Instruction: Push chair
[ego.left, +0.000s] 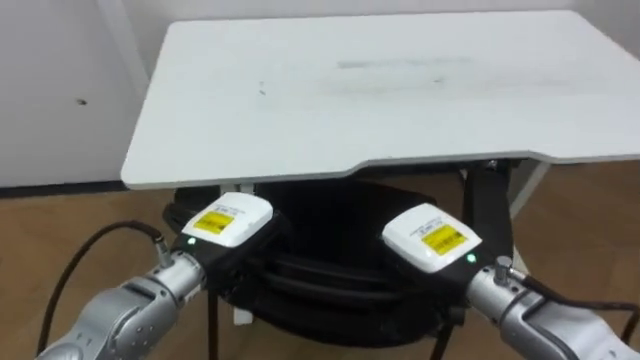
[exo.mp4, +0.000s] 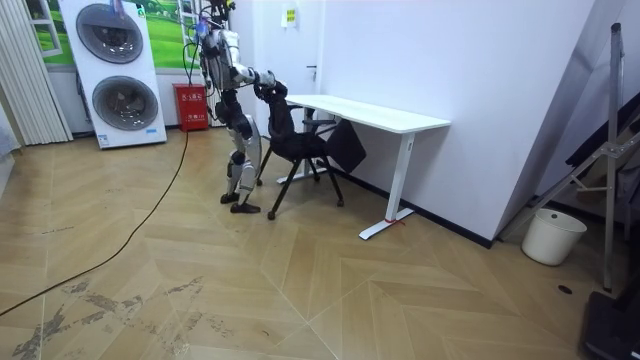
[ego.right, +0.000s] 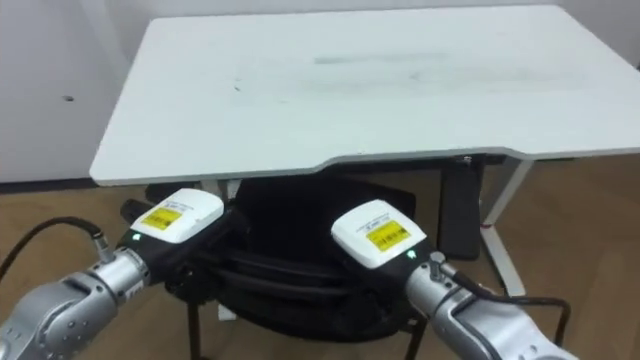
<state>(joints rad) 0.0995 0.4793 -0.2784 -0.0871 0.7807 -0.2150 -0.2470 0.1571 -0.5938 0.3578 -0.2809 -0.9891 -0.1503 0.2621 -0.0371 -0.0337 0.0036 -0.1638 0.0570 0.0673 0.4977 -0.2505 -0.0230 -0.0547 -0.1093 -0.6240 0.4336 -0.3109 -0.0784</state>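
A black chair (ego.left: 340, 290) stands in front of me, its seat partly under the front edge of a white desk (ego.left: 380, 90). My left hand (ego.left: 228, 225) rests on the left side of the chair's back and my right hand (ego.left: 430, 240) on the right side. I see the white backs of both hands; their fingers are lost against the black backrest. In the room view I stand upright behind the chair (exo.mp4: 295, 145) with both arms stretched forward to its back, facing the desk (exo.mp4: 375, 113) that is set against the white wall.
The desk's white leg (ego.left: 490, 200) stands right of the chair, and a black panel (exo.mp4: 348, 148) hangs under the desk. Two stacked washing machines (exo.mp4: 120, 70) and a red box (exo.mp4: 195, 107) are behind me. A white bucket (exo.mp4: 552, 236) sits far along the wall.
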